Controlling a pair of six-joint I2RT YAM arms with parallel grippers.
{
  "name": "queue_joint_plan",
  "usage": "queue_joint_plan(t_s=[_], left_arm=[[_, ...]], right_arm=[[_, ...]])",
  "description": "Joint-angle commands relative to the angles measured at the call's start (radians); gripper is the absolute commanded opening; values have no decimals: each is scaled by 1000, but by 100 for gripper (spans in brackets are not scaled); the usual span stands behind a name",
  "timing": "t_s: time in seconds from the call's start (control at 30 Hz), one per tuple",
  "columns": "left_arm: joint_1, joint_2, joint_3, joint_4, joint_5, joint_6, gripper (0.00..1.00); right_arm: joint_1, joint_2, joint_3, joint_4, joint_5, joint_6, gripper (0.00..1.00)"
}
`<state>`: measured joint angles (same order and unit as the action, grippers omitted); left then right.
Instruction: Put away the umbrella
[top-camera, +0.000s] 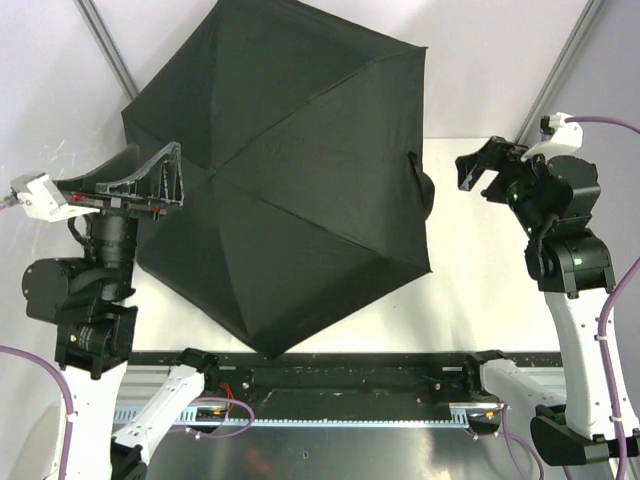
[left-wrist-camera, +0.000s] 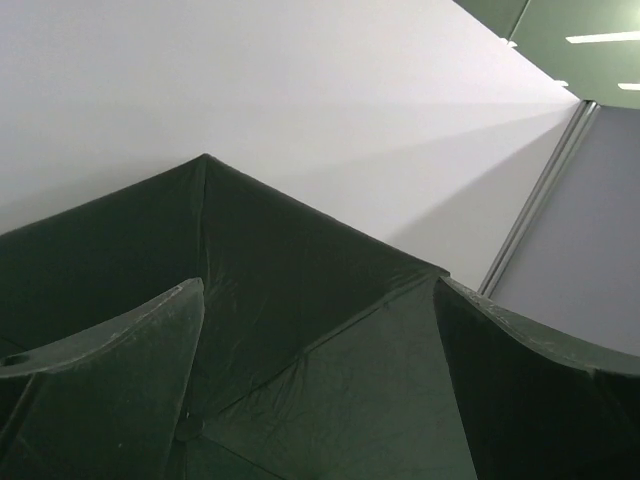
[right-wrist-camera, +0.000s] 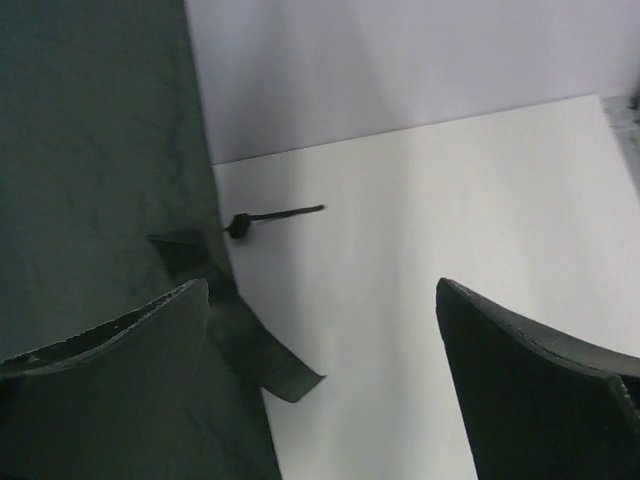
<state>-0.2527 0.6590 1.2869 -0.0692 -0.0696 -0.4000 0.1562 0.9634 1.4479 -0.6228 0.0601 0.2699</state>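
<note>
Between the wide-spread jaws of the left gripper (top-camera: 165, 175) there is nothing but stretched black cloth. The umbrella (top-camera: 285, 180) is fully open, its canopy domed over the left and middle of the table (top-camera: 480, 300), and this gripper hangs at the canopy's left edge, holding nothing. On the canopy's other side the right gripper (top-camera: 478, 180) is likewise open and empty. The closure tab (right-wrist-camera: 255, 345) curls out just beside one of its fingers, and the thin wrist cord (right-wrist-camera: 275, 214) lies on the bare tabletop a little ahead of it. The chief risk, as I judge it, is that the whole umbrella moves rather than folds. It looks light and probably sits on little more than its rim, so a push from either gripper would likely slide or tip it, and the canopy appears to reach past the table's far and near edges. A pinch on taut fabric alone could slip off, or catch a thin rib and bend it. The shaft and handle are hidden beneath the canopy in every view, so reaching for the catch would mean working blind, and a finger pushed underneath could snag the cloth. The loose tab or cord might also tangle in the right jaws if they close without care.
</note>
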Motion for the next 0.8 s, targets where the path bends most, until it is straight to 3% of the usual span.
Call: queue_joint_plan(t_s=[0.0, 0.27, 0.5, 0.63, 0.77], left_arm=[[6, 43, 20, 19, -32, -73, 99], [7, 72, 40, -18, 123, -30, 99], [7, 105, 52, -118, 238, -23, 99], [7, 123, 30, -153, 281, -46, 98], [6, 133, 8, -172, 309, -70, 97]], right_arm=[[-1, 45, 30, 113, -204, 61, 99], [-129, 223, 40, 242, -652, 148, 99], [-278, 348, 25, 412, -900, 201, 99], [-302, 415, -25, 718, -1148, 386, 98], [-218, 457, -37, 955, -1217, 515, 98]])
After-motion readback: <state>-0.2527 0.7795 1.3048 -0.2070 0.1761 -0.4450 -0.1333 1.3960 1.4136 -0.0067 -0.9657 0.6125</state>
